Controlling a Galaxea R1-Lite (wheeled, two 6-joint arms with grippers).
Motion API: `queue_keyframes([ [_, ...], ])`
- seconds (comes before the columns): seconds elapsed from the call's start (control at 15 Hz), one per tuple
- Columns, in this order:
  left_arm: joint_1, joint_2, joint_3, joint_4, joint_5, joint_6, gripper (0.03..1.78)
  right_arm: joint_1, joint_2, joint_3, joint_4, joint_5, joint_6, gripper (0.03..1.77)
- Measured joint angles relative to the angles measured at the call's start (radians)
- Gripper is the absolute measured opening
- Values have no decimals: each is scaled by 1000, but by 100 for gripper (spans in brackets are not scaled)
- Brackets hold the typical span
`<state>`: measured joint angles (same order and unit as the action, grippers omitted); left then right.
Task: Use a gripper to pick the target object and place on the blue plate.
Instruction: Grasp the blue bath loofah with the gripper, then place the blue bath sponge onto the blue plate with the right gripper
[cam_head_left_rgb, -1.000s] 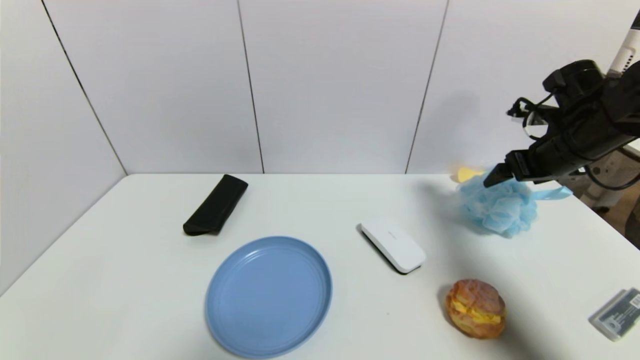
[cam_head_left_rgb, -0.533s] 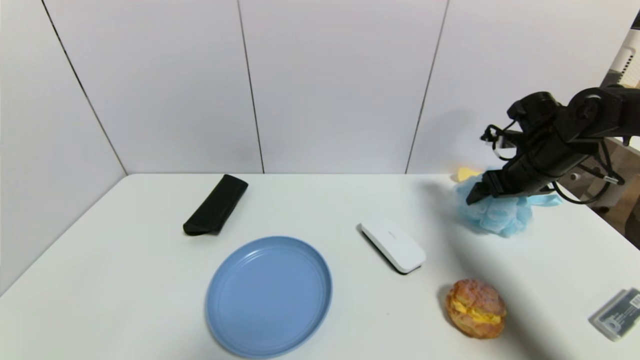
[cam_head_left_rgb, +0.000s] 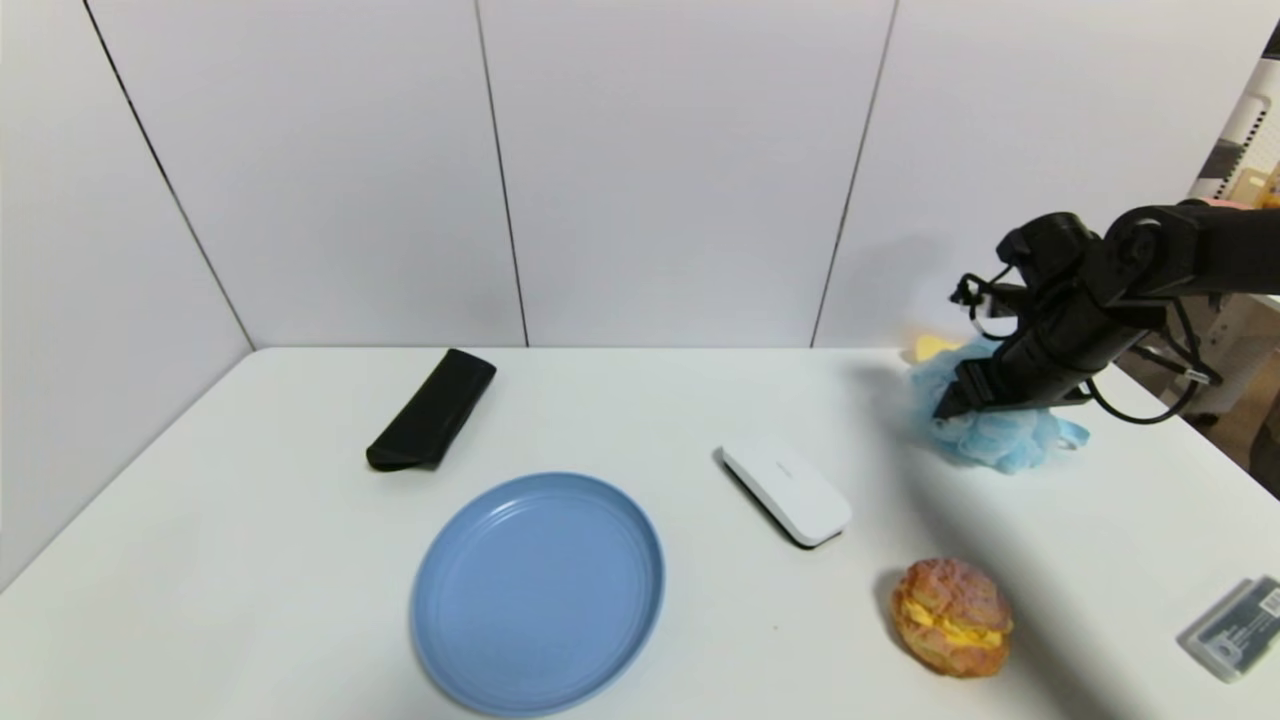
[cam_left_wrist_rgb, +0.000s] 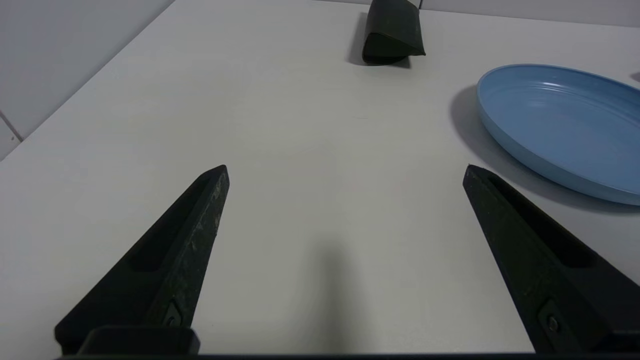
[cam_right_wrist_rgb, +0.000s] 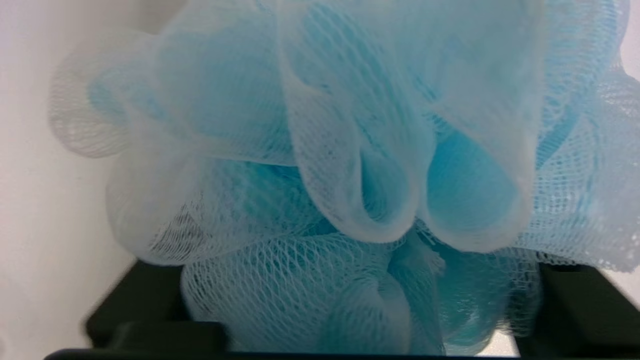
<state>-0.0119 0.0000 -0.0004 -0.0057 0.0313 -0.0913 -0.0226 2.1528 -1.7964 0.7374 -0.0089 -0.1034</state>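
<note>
Currently my right pincer is pressed down into the pouf at the far right of the table. Mesh fills the gap between both fingers; whether they have clenched on it I cannot tell. Blue plate lies well apart to the pincer's left, past a white case. Bun sits nearer me. Left pincer hangs released over bare table beside the plate.

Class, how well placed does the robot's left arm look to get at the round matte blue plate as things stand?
Probably well placed: the left gripper hangs open over bare white table, with the round matte blue plate close beside it. Nothing lies between them; the black fabric pouch sits farther off.
</note>
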Motion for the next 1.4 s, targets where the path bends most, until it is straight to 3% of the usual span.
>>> queue_keyframes([
  [0.2, 0, 0, 0, 0, 0, 0, 169, -2, 1, 0, 1, 0, 0, 100],
  [0.4, 0, 0, 0, 0, 0, 0, 169, -7, -7, -2, 1, 1, -1, 79],
  [0.87, 0, 0, 0, 0, 0, 0, 169, 2, -118, -9, 1, 7, -92, 61],
  [1.0, 0, 0, 0, 0, 0, 0, 169, 55, -149, -40, 1, 9, -93, 53],
  [1.13, 0, 0, 0, 0, 0, 0, 169, 129, -170, -84, 1, 8, -88, 34],
  [1.4, 0, 0, 0, 0, 0, 0, 169, 326, -198, -136, -43, 4, -78, 30],
])
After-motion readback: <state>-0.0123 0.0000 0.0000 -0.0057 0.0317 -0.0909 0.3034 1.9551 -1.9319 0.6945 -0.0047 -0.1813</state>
